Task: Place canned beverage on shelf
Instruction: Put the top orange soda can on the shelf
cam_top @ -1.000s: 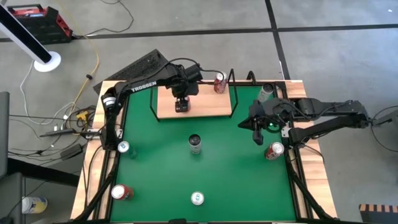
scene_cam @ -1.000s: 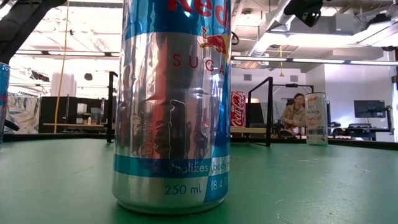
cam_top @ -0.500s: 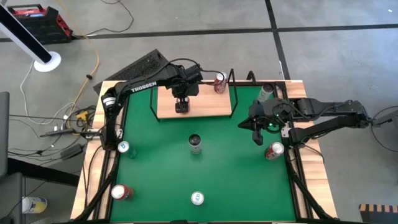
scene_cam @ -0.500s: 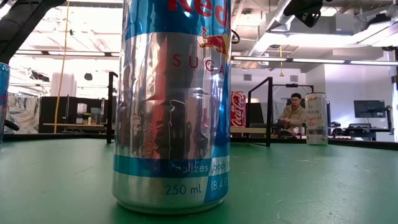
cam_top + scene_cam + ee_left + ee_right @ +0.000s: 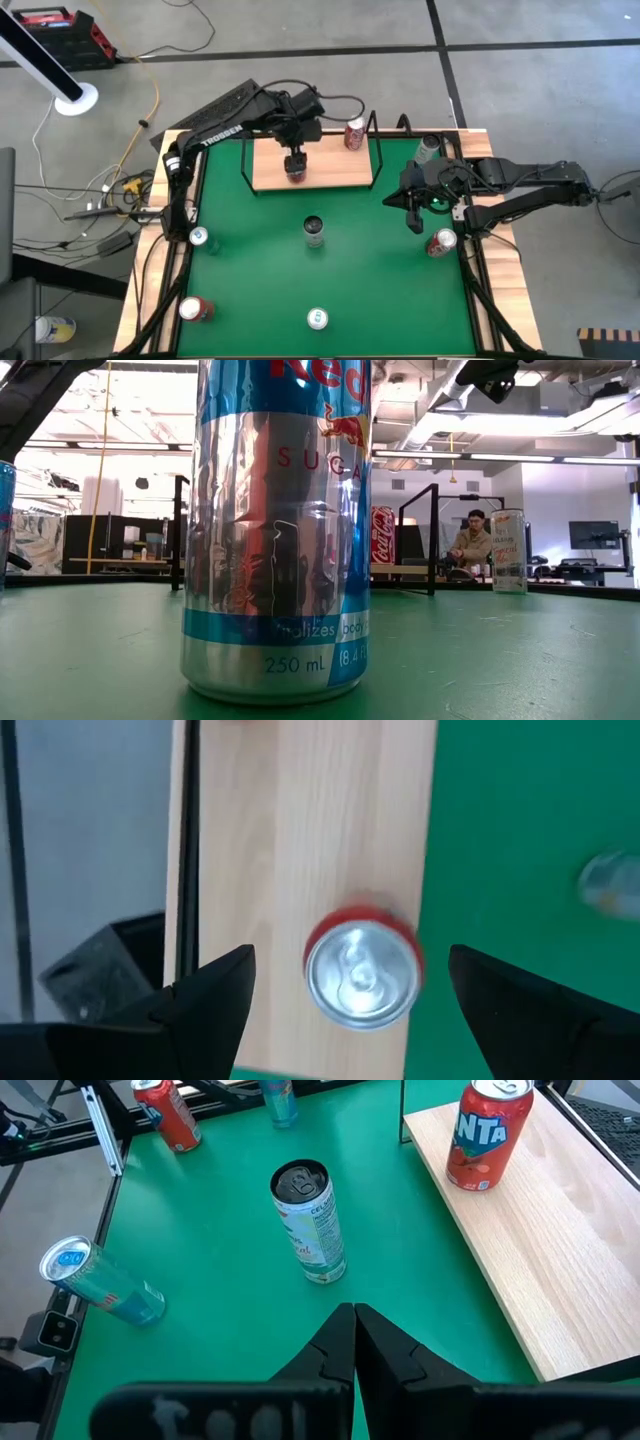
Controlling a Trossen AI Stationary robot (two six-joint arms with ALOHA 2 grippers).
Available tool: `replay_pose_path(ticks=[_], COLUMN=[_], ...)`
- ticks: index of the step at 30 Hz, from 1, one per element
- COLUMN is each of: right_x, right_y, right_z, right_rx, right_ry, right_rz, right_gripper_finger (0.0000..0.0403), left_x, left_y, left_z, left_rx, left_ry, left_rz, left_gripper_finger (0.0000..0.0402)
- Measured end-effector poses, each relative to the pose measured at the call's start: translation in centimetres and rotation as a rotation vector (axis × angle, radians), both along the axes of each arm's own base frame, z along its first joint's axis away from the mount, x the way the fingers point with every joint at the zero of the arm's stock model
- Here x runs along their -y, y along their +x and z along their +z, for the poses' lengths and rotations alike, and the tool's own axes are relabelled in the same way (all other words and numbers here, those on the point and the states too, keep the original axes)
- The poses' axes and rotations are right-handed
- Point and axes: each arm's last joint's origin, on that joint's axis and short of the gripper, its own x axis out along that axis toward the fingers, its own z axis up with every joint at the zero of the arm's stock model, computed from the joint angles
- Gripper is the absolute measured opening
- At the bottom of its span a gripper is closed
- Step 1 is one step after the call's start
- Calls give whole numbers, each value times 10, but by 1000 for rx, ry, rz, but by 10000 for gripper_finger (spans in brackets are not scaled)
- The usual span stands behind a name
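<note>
Upright red can [image 5: 362, 970] on light-wood shelf [image 5: 330, 840], near edge.

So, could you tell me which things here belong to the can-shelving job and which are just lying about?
Job: shelf; Fanta can; Coke can; loose cans; left gripper, open over the Fanta can.
Lying about: keyboard; yellow cable; toolbox; right gripper, shut, idle at the mat's right.

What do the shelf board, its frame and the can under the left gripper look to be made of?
Shelf board: pale wood, matte, with visible grain. Frame: thin black wire, probably metal. Can: likely aluminium, given its shiny silver top with pull tab and red-painted side. The left gripper hangs above it, fingers open.
</note>
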Motion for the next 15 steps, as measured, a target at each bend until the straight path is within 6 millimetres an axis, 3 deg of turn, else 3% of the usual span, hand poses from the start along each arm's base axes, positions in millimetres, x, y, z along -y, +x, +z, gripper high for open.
replay_pose_path(ticks=[7,15], right_x=[0,0], right_y=[0,11], right_z=[0,6], right_rx=[2,100], right_ry=[-6,-20], right_rz=[4,15], right_gripper_finger=[30,30], left_x=[13,39], left_y=[-12,-66], left_z=[46,78], left_rx=[163,221], left_ry=[-58,-153], left_rz=[39,138], left_gripper_finger=[316,316])
